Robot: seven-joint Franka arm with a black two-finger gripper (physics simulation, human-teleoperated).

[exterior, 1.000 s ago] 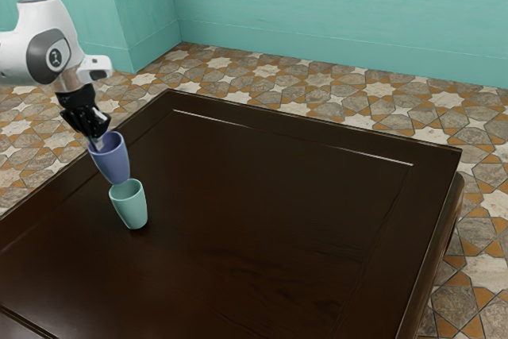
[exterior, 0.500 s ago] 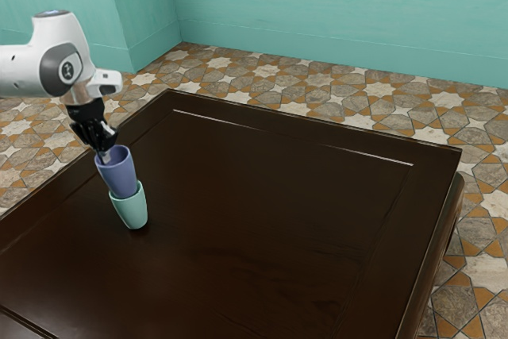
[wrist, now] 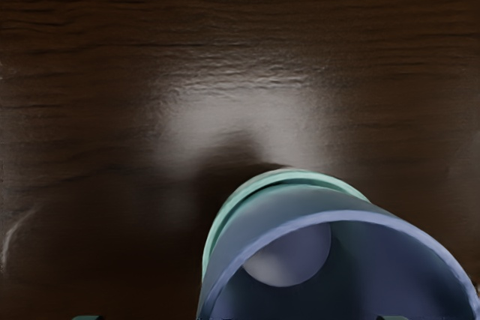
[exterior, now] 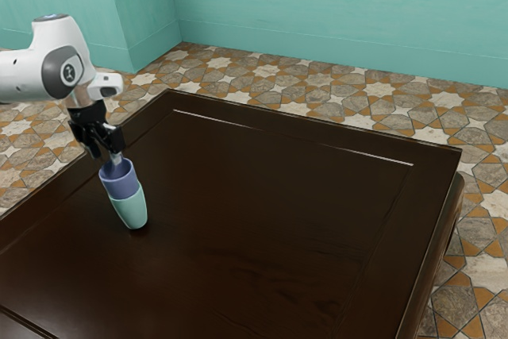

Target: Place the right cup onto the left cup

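Black two-finger gripper point(exterior: 106, 158) is standing spread at the tapered violet cup point(exterior: 121, 186), which is nesting in the tapered mint cup point(exterior: 132, 211) near the dark wooden table's edge point(exterior: 86, 163). Straight lowering is probably sparing the rim.

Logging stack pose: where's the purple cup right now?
In the exterior view's left part, the purple cup sits partly inside the teal cup on the dark table, its upper part above the teal rim, just under the pincer.

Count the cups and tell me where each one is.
2. The blue cup sits partway inside the green cup, its rim above the green one's; the green cup stands on the dark table.
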